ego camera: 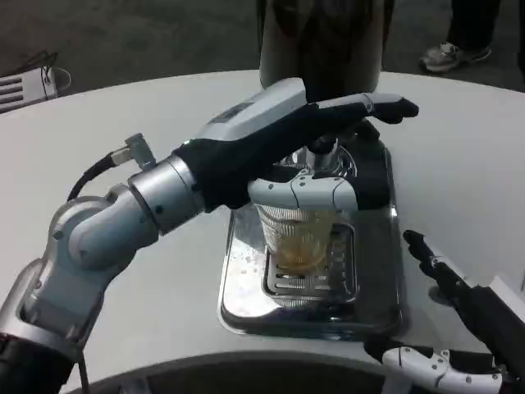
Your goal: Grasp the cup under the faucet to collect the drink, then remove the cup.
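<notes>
Left hand (287, 144) fingers (308, 193) hover open above the cup (299, 234) (amber drink inside) under the faucet (321, 148); right hand (459, 328) fingers spread.

Soft, even light falls from above, leaving the white tabletop (459, 156) pale grey with only faint shadows. The metal tray (373, 304) at lower centre shows bright glare patches and mirror-like reflections. The top of the frame, beyond the tabletop's edge, is dim. The whole picture is slightly soft and grainy, with blocky compression along edges.
</notes>
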You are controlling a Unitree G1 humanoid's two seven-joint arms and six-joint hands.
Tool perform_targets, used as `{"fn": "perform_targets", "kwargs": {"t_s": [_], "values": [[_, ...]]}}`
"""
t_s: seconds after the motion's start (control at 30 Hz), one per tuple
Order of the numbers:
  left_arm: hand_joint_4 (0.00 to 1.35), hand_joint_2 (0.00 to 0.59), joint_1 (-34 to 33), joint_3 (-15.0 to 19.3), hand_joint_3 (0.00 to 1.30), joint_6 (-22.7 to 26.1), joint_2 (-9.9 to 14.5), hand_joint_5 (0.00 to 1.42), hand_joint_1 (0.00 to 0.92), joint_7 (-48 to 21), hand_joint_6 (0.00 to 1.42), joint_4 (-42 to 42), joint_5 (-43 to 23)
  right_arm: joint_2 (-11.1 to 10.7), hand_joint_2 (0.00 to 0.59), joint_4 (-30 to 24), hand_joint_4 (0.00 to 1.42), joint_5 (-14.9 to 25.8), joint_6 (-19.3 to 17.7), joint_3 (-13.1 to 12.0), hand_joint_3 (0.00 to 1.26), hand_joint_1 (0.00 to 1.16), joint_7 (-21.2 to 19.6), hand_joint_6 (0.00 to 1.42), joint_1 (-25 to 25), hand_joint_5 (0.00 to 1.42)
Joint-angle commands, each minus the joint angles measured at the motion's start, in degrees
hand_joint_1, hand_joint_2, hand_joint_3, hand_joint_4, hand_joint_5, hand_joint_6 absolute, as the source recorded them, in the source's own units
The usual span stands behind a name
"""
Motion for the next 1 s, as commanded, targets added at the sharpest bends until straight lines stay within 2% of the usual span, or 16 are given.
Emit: {"fn": "perform_targets", "kwargs": {"t_s": [0.03,0.23,0.5,0.73,1.0], "values": [[0.17,0.077,1.8,-1.7,0.2,-0.8,0.7,0.26,0.0,-1.9,0.28,0.7,1.5,0.2,0.207,3.3,0.0,0.6,-1.7,1.7,0.0,0.75,-3.6,0.03,-2.9,0.0],[0.17,0.078,2.2,-1.6,0.2,-0.6,1.1,0.26,0.0,-1.9,0.28,0.3,1.1,0.3,0.208,7.5,0.0,-0.1,-2.0,3.8,0.0,0.75,-7.4,0.02,-7.5,0.0],[0.17,0.082,2.1,-1.3,0.2,-0.5,1.5,0.26,0.0,-1.9,0.28,0.2,0.9,-0.2,0.208,14.1,0.0,-0.3,-2.4,6.0,0.0,0.75,-10.1,0.02,-13.8,0.0],[0.17,0.082,1.7,-1.4,0.2,-0.6,1.7,0.26,0.0,-2.0,0.28,0.6,1.0,-0.1,0.208,19.1,0.0,-0.5,-3.0,8.0,0.0,0.75,-11.9,0.02,-17.8,0.0],[0.17,0.083,1.8,-1.1,0.2,-0.5,2.1,0.26,0.0,-1.9,0.28,0.6,0.9,0.3,0.208,23.4,0.0,-0.3,-3.8,9.0,0.0,0.75,-13.5,0.01,-20.8,0.0]]}}
